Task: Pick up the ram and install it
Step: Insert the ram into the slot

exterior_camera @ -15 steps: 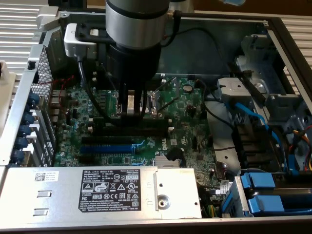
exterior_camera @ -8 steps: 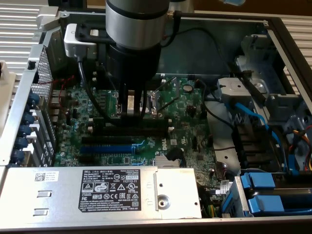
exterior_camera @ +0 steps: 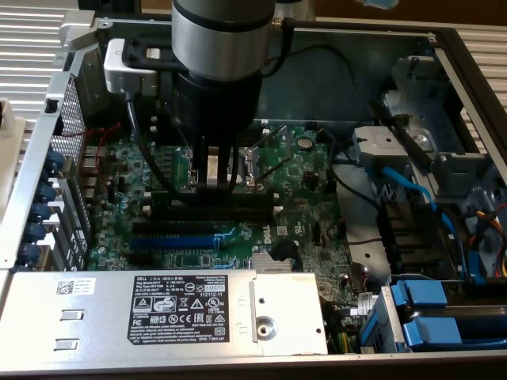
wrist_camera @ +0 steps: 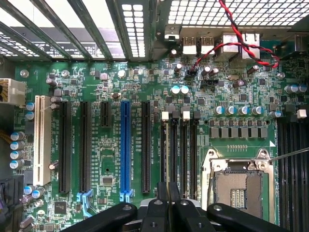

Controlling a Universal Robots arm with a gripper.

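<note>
My gripper (exterior_camera: pixel 216 178) hangs straight down over the green motherboard (exterior_camera: pixel 309 198) inside the open computer case. In the wrist view its dark fingertips (wrist_camera: pixel 155 209) press together on a thin strip seen edge-on, the ram (wrist_camera: pixel 168 191). The gripper (wrist_camera: pixel 168 205) is shut on it. The strip runs parallel to the black memory slots (wrist_camera: pixel 177 150) with white end clips and lines up with the one nearest the expansion slots. Whether the ram touches the slot I cannot tell. In the exterior view the fingers hide only the middle of the ram.
A blue expansion slot (wrist_camera: pixel 125 145) and black ones lie beside the memory slots. The metal processor socket (wrist_camera: pixel 239 186) sits on the other side. A red and black twisted wire (wrist_camera: pixel 241 43) crosses near the rear ports. The labelled power supply box (exterior_camera: pixel 178 309) and blue drive bays (exterior_camera: pixel 428 317) border the board.
</note>
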